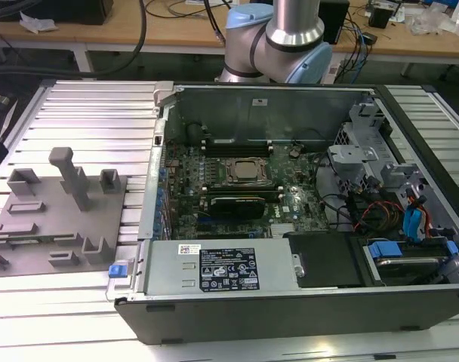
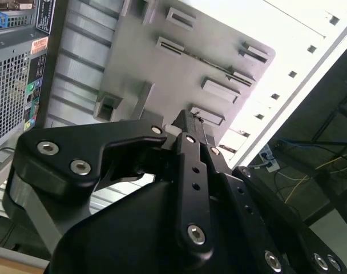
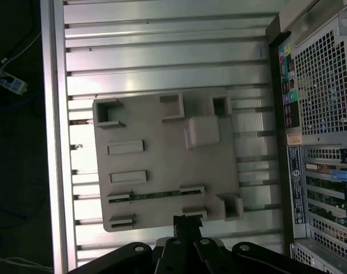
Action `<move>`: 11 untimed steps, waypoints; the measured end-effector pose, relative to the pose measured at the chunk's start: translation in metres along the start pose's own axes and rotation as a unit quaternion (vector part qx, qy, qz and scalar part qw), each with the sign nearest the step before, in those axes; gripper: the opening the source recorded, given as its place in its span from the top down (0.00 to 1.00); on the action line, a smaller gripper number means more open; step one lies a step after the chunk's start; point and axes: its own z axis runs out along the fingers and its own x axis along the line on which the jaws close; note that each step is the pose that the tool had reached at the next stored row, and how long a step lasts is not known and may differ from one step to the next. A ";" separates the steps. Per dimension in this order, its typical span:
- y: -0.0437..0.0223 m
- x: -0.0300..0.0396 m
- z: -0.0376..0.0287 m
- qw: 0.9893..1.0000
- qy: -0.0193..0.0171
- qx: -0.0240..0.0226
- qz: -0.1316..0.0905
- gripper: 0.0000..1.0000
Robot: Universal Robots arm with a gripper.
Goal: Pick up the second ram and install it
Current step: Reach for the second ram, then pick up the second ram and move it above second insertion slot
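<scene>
The gripper is seen hanging over the near edge of the grey tray. Its fingers appear pressed together, with nothing held between them. Just past the fingertips a pair of slotted holders is met first. Right behind it the second ram is found, a thin dark-green stick stood on edge, each end carried in a holder of its own. So the stick is placed a short way ahead of the fingers, apart from them and not touched. Its long axis is laid along the ribs of the metal table, pointing toward the computer case. Farther off, in the exterior view, the case is shown open, its board exposed, beside the tray.
</scene>
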 end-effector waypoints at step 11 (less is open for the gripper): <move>-0.0002 0.0000 0.0000 1.000 0.000 0.000 -0.002 0.89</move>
